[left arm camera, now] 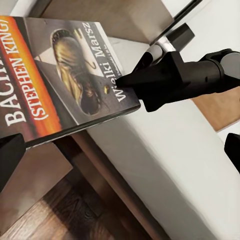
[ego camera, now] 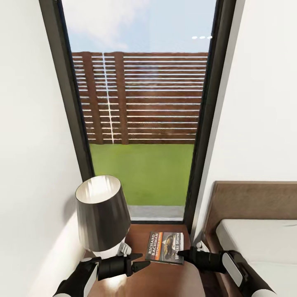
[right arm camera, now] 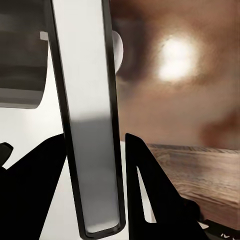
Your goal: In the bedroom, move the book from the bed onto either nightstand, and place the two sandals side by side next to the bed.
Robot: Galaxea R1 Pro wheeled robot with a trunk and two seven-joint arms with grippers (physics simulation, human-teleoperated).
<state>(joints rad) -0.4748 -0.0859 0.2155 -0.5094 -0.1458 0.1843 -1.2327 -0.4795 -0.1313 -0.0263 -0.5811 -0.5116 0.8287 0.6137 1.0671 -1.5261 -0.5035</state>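
Step in hand: setting the book (ego camera: 165, 247) on the nightstand (ego camera: 165, 280). My right gripper (ego camera: 181, 254) has its jaws closed narrow on the book's edge nearest the bed (ego camera: 255, 243). The right wrist view looks straight down the book's thin edge (right arm camera: 90, 125), pinched between my two black fingers (right arm camera: 150, 195). The left wrist view confirms it: the right fingertips (left arm camera: 131, 80) clamp the cover's corner.

Whether the book already rests on the nightstand or is held just above it, I cannot tell. In the left wrist view part of it overhangs the nightstand's edge, with floor (left arm camera: 55, 210) below.

My left gripper (ego camera: 138, 264) holds nothing. Its jaws stand apart, pointing at the book from the side away from the bed, just short of touching it.

Next move, as I judge it:
1. Lower the book flat onto the nightstand, fully inside its edges.
2. Open the right jaws and draw back toward the bed without dragging the cover.
3. Keep the left arm away from the lamp (ego camera: 102, 214), which stands on the nightstand just beside the book, on the side away from the bed.
4. Proceed to the sandals.

Surface: dark reddish-brown wood, glossy, small, and shared with the lamp, so spare room is limited.

Room: white walls; a tall dark-framed window (ego camera: 140, 123) behind the nightstand; brown headboard (ego camera: 255, 198) and pale mattress beside it.
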